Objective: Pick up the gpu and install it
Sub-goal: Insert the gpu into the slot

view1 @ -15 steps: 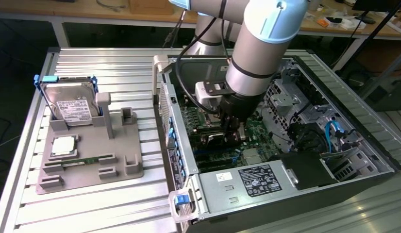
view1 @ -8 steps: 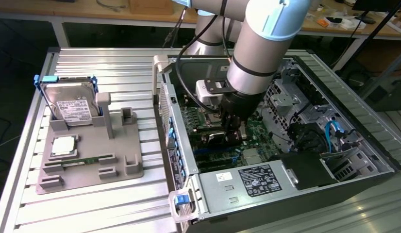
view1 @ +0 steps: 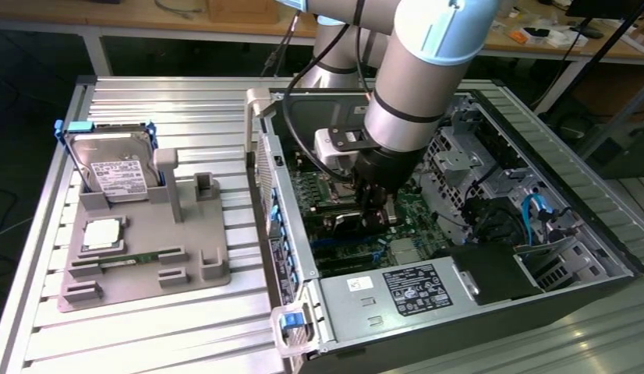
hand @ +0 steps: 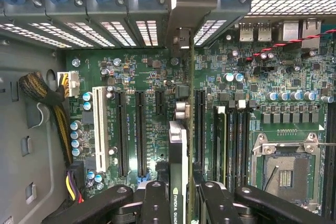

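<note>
Fingers (hand: 157, 203) of the gripper (hand: 178, 203) clamp the gpu (hand: 178, 150) edge-on between them, inside the open computer case (view1: 571, 195), standing upright over the motherboard (hand: 131, 77) beside its long black slots (hand: 140, 132).

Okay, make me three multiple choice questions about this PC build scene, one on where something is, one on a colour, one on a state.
1. Where is the gpu?
A. on the grey tray
B. between the gripper's fingers over the motherboard
C. on the power supply

2. What colour is the long slot near the yellow cables?
A. white
B. red
C. blue

3. What state is the CPU socket in?
A. covered by a cooler
C. empty
B. holding a fan

Answers: B, the gripper clasps the card edge-on; A, it stands out pale beside black slots; C, the bare socket shows.
</note>
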`<state>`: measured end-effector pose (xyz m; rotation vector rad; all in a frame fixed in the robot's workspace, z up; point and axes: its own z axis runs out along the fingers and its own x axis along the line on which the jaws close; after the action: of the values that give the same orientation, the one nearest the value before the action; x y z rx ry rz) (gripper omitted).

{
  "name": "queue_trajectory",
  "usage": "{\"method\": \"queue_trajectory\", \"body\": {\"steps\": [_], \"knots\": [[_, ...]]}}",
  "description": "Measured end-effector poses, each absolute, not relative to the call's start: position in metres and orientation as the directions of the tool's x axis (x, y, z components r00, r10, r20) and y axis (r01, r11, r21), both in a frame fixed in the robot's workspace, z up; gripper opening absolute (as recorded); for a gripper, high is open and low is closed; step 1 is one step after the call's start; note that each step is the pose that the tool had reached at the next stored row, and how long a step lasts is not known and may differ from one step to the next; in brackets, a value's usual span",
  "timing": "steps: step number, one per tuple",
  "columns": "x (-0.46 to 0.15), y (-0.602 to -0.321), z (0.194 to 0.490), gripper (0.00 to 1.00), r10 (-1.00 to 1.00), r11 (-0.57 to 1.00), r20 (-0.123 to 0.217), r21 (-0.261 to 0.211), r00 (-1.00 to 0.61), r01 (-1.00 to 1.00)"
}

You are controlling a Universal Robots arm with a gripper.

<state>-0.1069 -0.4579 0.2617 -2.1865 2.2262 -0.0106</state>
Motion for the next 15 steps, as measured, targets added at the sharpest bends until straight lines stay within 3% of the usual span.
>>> {"method": "queue_trajectory", "body": {"steps": [15], "knots": [[-0.1069, -0.4579, 0.2535, 0.27, -1.0, 0.018, -0.01, -0.02, -0.018, -1.0]]}}
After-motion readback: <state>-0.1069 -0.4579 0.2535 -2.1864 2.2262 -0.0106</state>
